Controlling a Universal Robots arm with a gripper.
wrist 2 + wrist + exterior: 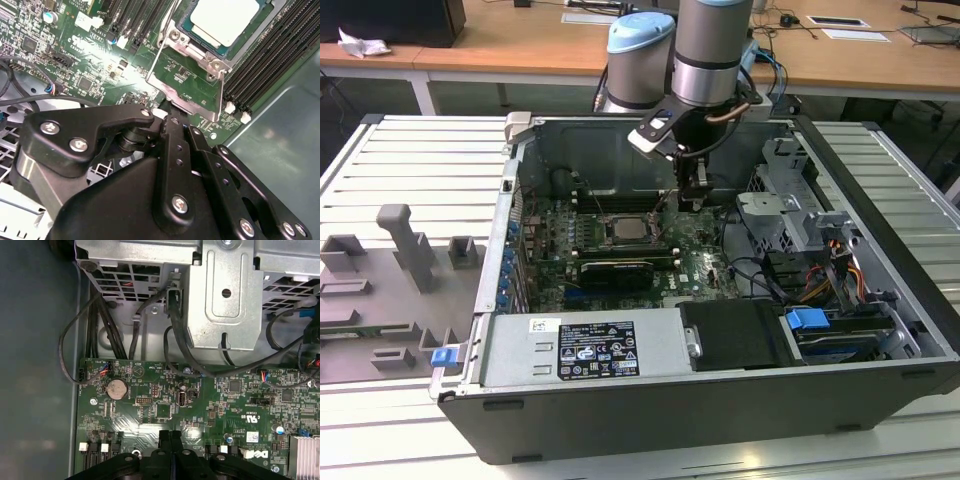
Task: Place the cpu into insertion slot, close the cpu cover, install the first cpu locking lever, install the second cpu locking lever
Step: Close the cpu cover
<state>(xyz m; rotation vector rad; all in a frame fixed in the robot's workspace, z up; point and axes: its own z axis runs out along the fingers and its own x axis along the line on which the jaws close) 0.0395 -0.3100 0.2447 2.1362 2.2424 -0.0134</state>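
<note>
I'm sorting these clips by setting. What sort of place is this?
Probably a lab or workshop for robot assembly trials: an opened computer case lies on a ribbed metal bench, grey fixture blocks stand beside it, and wooden desks run behind.

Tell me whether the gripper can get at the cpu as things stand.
Probably yes: the gripper hangs close beside the cpu, whose pale face lies bare, though the open cpu cover and a locking lever stand between them.

Open room above the cpu (623, 229) — drive cage (782, 205) and cables (757, 272) crowd the exterior view's right.
</note>
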